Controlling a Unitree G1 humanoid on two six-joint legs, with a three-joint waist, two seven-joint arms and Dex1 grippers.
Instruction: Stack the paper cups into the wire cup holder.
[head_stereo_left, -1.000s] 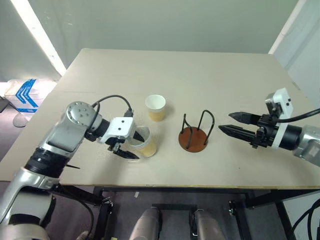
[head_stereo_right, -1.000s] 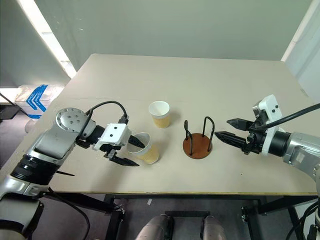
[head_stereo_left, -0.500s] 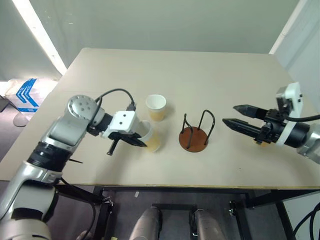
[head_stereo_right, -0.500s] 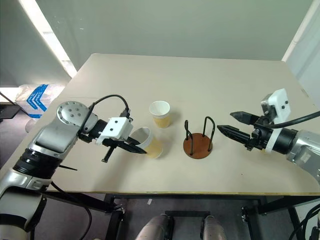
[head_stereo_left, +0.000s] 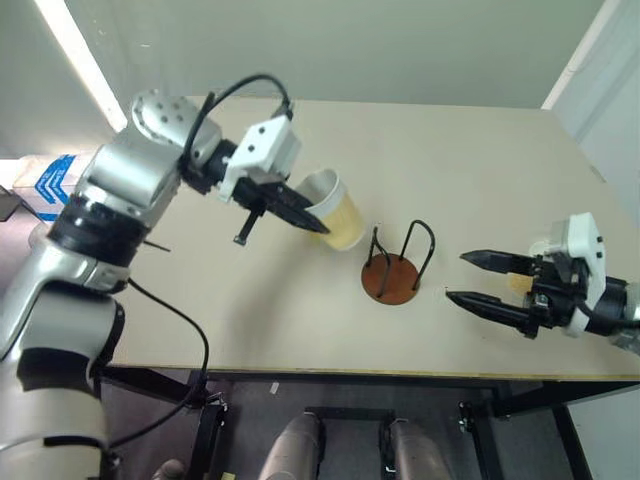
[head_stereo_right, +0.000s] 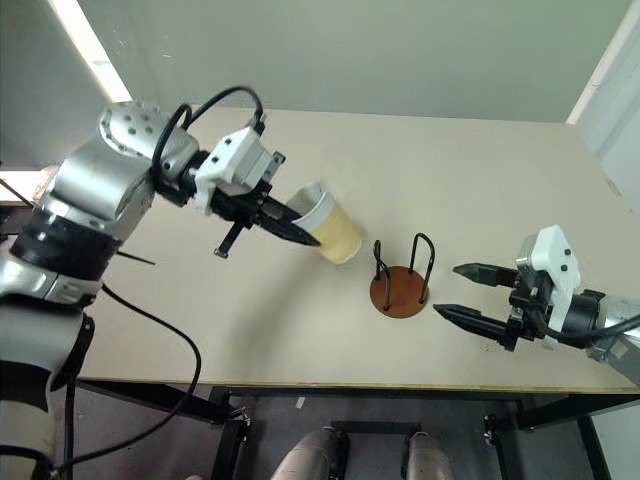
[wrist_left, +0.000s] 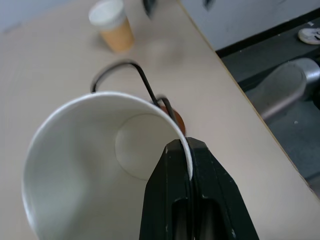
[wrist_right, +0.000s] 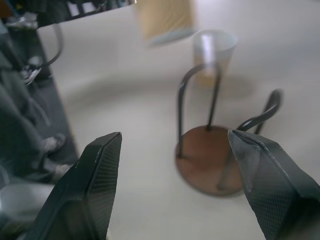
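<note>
With 0 cups seated in the empty reddish-brown disc-based wire cup holder (head_stereo_left: 396, 262), the left gripper (head_stereo_left: 300, 211) pinches the rim of 1 tan paper cup (head_stereo_left: 337, 210), aloft at the holder's 10 o'clock, while the right gripper (head_stereo_left: 478, 279) waits spread at 3 o'clock.

Head pair overhead; wrist views near table (head_stereo_left: 450, 150).

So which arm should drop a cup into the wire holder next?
Left. Its left gripper already has its jaws shut on the rim of a paper cup, lifted off the table near the wire holder. The right gripper is open, holding nothing, on the holder's other side.
</note>
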